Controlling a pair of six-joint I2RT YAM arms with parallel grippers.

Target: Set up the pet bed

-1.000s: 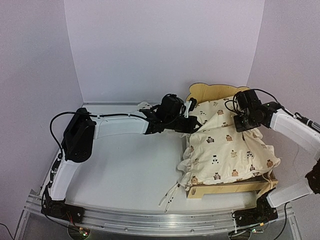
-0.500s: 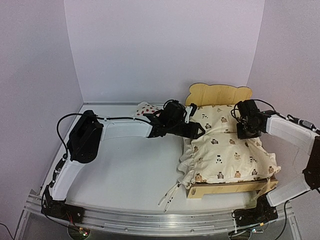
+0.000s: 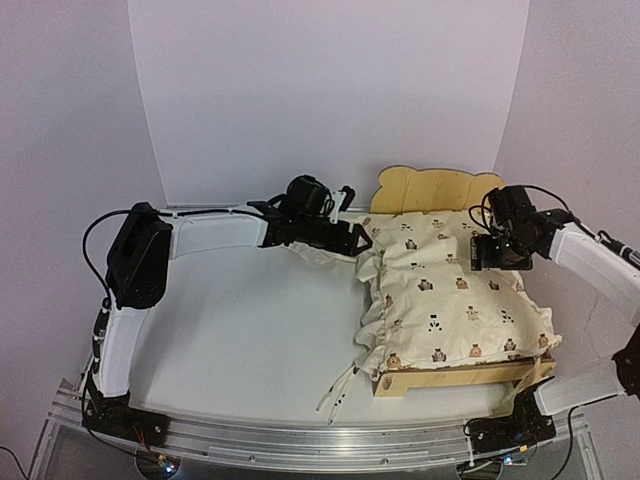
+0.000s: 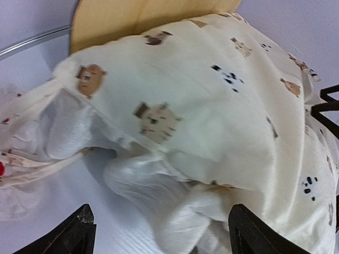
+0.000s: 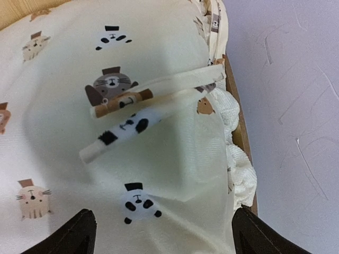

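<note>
The pet bed (image 3: 440,187) sits at the right rear of the surface (image 3: 250,340), the animal-print cover (image 3: 450,290) already spread over it but bunched at its left edge, with the left pincer (image 3: 352,238) and right pincer (image 3: 497,258) open and empty, so straightening and the strawberry pillow (image 3: 312,252) likely remain.

One pet bed (image 3: 437,188), one cover (image 3: 450,295), one pillow (image 3: 318,255); left tool (image 4: 161,239), right tool (image 5: 161,235): two.
</note>
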